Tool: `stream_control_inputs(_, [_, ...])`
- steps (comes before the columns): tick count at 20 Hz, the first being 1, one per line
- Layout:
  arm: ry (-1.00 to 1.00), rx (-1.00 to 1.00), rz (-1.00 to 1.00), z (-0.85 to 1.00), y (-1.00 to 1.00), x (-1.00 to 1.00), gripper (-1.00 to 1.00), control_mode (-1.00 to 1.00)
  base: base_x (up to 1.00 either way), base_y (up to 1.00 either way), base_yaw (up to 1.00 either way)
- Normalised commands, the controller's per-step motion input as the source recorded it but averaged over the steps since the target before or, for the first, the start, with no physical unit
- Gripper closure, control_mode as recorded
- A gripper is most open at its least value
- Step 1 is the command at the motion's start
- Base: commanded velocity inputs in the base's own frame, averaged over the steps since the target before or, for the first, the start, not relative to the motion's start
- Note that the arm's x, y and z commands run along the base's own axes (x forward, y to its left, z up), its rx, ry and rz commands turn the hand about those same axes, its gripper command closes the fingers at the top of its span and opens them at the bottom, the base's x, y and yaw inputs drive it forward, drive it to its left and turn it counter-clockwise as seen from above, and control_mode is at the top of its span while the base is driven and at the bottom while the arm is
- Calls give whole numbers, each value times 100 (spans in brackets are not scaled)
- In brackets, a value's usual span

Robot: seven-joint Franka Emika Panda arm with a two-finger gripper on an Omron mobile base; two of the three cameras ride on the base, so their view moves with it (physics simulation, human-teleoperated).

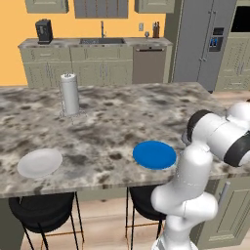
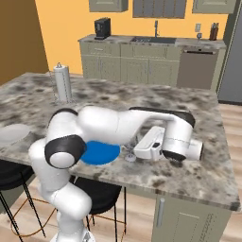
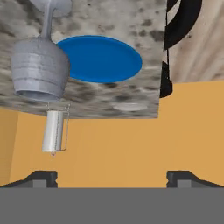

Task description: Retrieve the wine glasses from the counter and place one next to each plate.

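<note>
Fingers spread wide with nothing between them, two dark tips far apart at the bottom of the hand view. Just ahead stands a translucent grey-blue stemmed wine glass, foot on the mottled granite island worktop, appearing upside down because the hand is rolled over. Right beside it lies the flat bright blue round plate, near the worktop's front edge. Further along that edge, the pale white-grey plate. Beyond, the tall white paper-towel roll stands upright. Far back, the counter with the inset dark sink, and a second small glass near its right end.
</note>
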Motion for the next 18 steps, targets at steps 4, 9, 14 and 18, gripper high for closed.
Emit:
stream_control_inputs(4, [-1, -5, 0, 91, 44, -37, -100, -100, 0, 0, 0])
stream_control_inputs(9, [-18, -15, 0, 60, 75, -65, -100, -100, 0, 0, 0])
stream_control_inputs(14, [-28, -14, 0, 60, 58, -79, -100, -100, 0, 0, 0])
stream_control_inputs(18, [-25, -2, -2, 75, 44, -58, -100, -100, 0, 0, 0])
